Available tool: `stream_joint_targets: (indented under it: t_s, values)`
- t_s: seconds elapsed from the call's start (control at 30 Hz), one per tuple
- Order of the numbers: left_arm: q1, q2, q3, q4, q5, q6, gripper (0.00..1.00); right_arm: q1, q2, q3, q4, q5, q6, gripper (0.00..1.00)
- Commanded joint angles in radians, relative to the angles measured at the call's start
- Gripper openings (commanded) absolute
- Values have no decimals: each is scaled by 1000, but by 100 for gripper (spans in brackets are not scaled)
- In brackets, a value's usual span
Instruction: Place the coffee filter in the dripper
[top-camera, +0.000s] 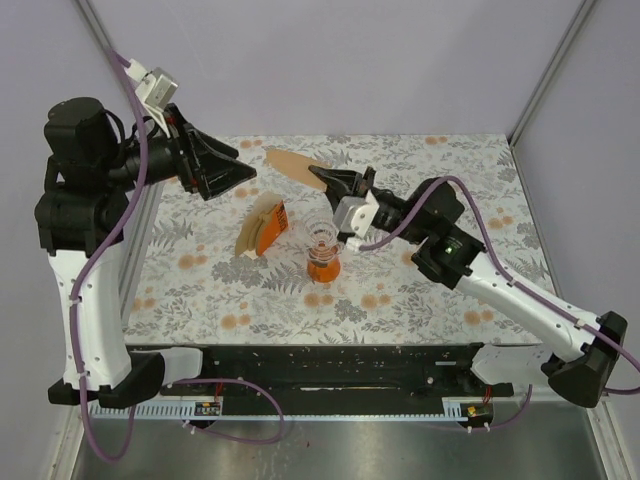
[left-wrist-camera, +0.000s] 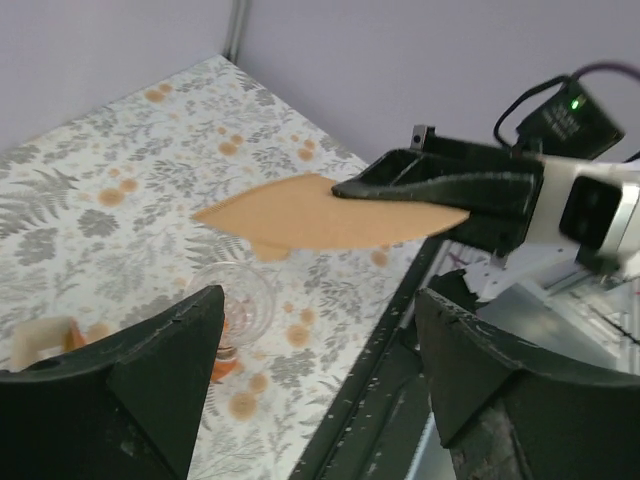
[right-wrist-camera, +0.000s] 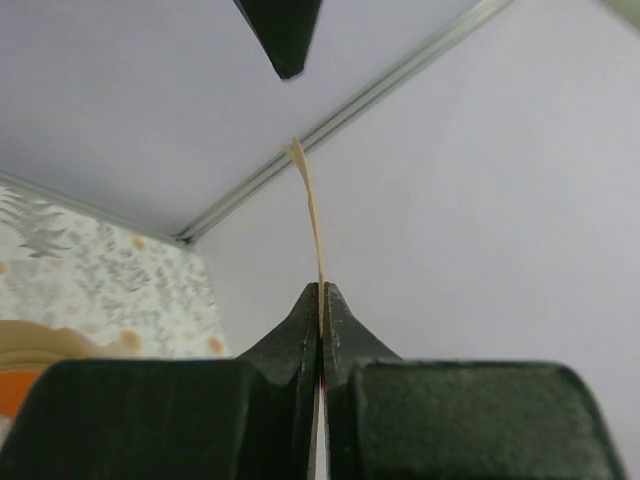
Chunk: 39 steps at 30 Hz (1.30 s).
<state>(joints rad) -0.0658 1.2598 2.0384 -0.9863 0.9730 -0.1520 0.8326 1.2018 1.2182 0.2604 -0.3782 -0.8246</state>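
My right gripper is shut on one end of the coffee filter, a flat light-brown fan held in the air above the back of the table. In the right wrist view the filter stands edge-on, pinched between the closed tips. The left gripper hangs open just left of the filter, nothing between its fingers. From the left wrist, the filter juts out of the right gripper. The dripper, clear cone on an orange base, stands on the table below, partly behind a left finger.
A thick bundle of brown filters in an orange holder lies left of the dripper. The flowered tablecloth ends at a black rail along the near edge. Grey walls close in the back and sides.
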Motion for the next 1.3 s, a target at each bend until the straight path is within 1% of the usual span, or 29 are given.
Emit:
stream_joint_targets:
  t_s: [0.0, 0.07, 0.13, 0.3, 0.4, 0.5, 0.67, 0.77, 0.8, 0.87, 1.0, 1.07, 1.13, 1.27]
  values:
    - [3, 0, -41, 216, 73, -334, 84, 126, 31, -23, 213, 163, -560, 0]
    - [1, 1, -64, 256, 69, -371, 88, 170, 60, -37, 273, 196, -678, 0]
    - [1, -2, -92, 259, 41, -374, 88, 197, 84, -25, 289, 226, -747, 0]
    - [1, -17, -152, 245, -31, -342, 88, 224, 116, -22, 324, 269, -829, 0]
    - [1, -20, -152, 247, -30, -339, 88, 243, 131, -25, 333, 298, -869, 0]
    - [4, -25, -153, 248, -52, -319, 88, 249, 145, -17, 395, 352, -884, 0]
    - [35, -26, -197, 264, -16, -297, 89, 249, 127, -16, 381, 420, -883, 0]
    - [44, -28, -248, 345, 44, -357, 90, 249, 133, -17, 376, 453, -903, 0]
    - [44, -30, -254, 369, 67, -377, 91, 249, 137, -17, 375, 463, -913, 0]
    - [44, -30, -245, 400, 79, -397, 92, 249, 150, -17, 372, 470, -924, 0]
    - [44, -31, -207, 405, 95, -402, 92, 249, 185, -8, 370, 481, -920, 0]
    - [43, -36, -227, 411, 99, -415, 91, 249, 200, -2, 382, 475, -917, 0]
    - [41, -40, -262, 419, 95, -419, 88, 249, 214, 4, 393, 458, -913, 0]
    - [38, -39, -355, 437, 73, -429, 76, 250, 240, 27, 396, 453, -903, 0]
